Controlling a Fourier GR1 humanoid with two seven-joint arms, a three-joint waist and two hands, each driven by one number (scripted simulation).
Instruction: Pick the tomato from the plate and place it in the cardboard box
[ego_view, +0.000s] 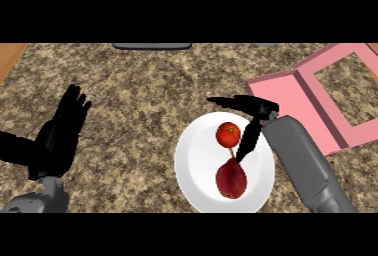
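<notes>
While left rests, right robot hand spread above tomato

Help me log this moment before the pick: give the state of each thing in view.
tomato: on the plate, not held
dark red fruit: lying on the plate, untouched
plate: flat on the counter
pink box: open, nothing visible inside
right hand: open, fingers over the plate beside the tomato
left hand: open, resting at left
</notes>
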